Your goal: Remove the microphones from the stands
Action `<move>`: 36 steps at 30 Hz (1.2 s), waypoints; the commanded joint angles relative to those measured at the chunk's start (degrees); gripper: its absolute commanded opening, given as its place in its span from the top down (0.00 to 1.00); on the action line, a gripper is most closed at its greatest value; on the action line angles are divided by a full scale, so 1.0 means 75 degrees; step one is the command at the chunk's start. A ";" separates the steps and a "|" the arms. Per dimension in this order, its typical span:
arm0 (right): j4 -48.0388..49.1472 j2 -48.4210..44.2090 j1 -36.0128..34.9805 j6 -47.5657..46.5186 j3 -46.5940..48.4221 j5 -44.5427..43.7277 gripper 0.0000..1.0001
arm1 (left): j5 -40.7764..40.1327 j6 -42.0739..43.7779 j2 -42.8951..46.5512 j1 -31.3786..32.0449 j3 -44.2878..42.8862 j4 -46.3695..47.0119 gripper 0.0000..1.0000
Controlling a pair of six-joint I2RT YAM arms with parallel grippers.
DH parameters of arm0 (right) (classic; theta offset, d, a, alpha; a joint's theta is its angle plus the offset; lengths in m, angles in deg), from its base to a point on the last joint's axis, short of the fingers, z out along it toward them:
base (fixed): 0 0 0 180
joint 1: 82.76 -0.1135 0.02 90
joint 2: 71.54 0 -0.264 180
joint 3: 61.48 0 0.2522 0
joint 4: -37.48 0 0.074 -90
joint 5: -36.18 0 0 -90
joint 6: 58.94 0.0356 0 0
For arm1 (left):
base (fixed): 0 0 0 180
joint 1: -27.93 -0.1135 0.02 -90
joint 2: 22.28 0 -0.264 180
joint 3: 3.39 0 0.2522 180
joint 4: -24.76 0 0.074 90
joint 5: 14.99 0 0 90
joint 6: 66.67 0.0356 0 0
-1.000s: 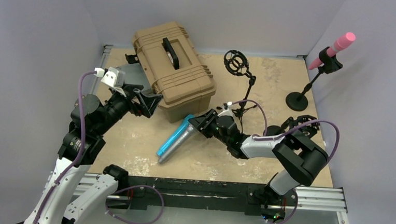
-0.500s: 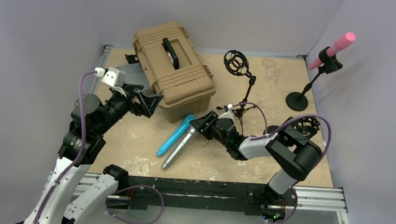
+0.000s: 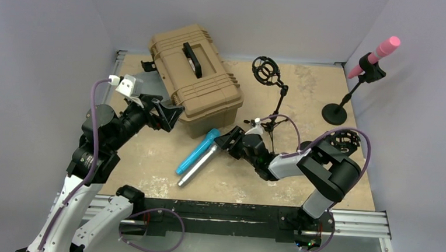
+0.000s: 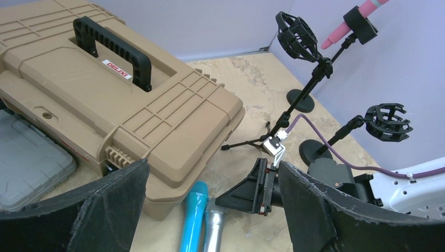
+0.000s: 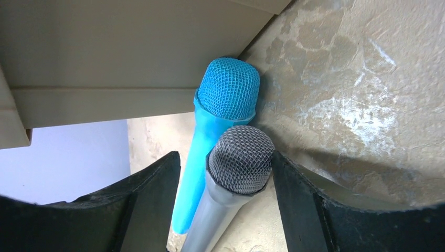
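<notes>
Table (image 3: 305, 84): tan, scuffed, walled in at the back and sides.

Tan case (image 3: 194, 80): lid shut, black handle on top, far left-centre.

Left end effector (image 3: 172, 112): hangs at the case's near corner, fingers spread wide, nothing between them.

Right end effector (image 3: 227, 141): low over the table. Fingers apart either side of the grey microphone's head, with a gap showing at one finger. Not clamped.

Stands: round-base stand (image 3: 342, 104) at the far right corner carries the pink microphone (image 3: 383, 51) in its clip, tilted. Tripod stand with shock mount (image 3: 266, 70) sits mid-table.

Grey microphone (image 3: 197, 166): lying on the table, touching the blue microphone (image 3: 195, 152) alongside it. The blue head butts the case.
</notes>
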 commanded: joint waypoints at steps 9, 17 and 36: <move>-0.0178 -0.0995 -0.0018 -0.2105 -0.0218 -0.0106 0.32 | 0.0139 -0.0059 -0.0078 0.0048 -0.0212 0.0219 0.10; -0.1897 -0.2284 -0.0018 -0.5046 0.0488 0.0639 0.33 | 0.0720 -0.0124 -0.0364 0.0049 -0.0276 0.0270 0.01; -0.6773 -0.7962 -0.0018 -0.6921 0.2794 -0.2203 0.35 | -0.0362 -0.0913 -0.3084 0.3795 0.0592 0.2046 0.03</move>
